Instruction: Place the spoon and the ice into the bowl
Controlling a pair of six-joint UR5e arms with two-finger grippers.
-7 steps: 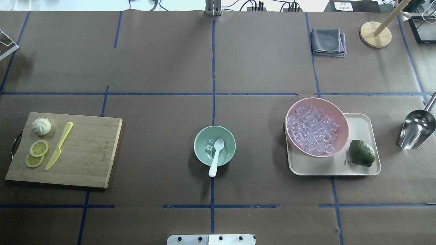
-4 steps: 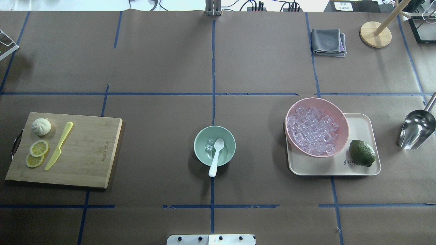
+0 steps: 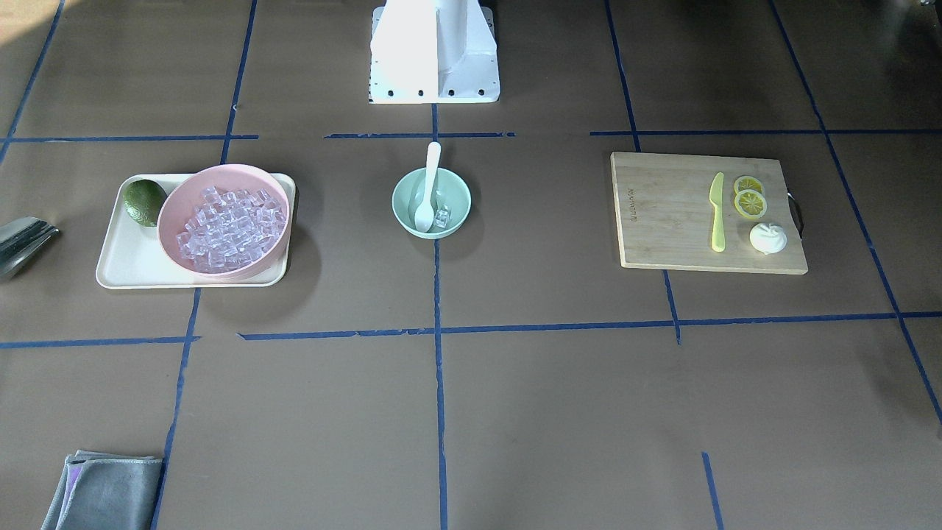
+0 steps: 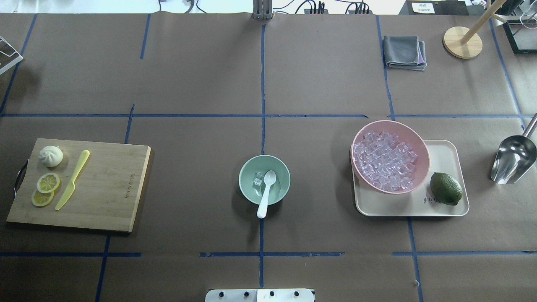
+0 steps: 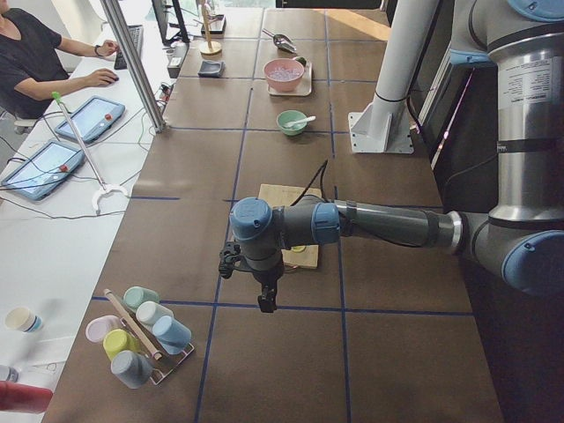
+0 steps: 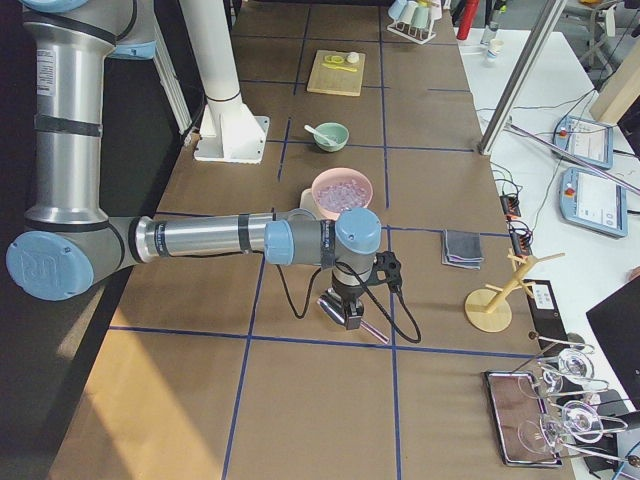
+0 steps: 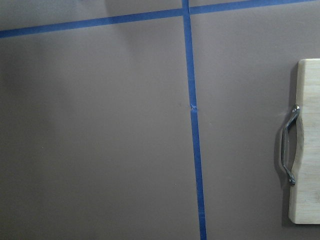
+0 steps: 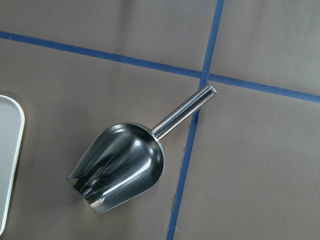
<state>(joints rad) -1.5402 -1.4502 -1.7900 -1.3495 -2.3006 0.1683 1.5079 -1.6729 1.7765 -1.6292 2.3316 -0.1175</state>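
The mint-green bowl stands at the table's middle. The white spoon lies in it, head inside and handle over the near rim. A clear ice cube sits in the bowl beside the spoon's head. More ice fills the pink bowl. The left gripper hangs over the table past the cutting board's handle. The right gripper hangs over the steel scoop. Both show only in the side views, so I cannot tell whether they are open or shut.
A bamboo cutting board at the left holds a yellow-green knife, lemon slices and a white bun. A cream tray at the right holds the pink bowl and an avocado. A grey cloth and a wooden stand are at the far right.
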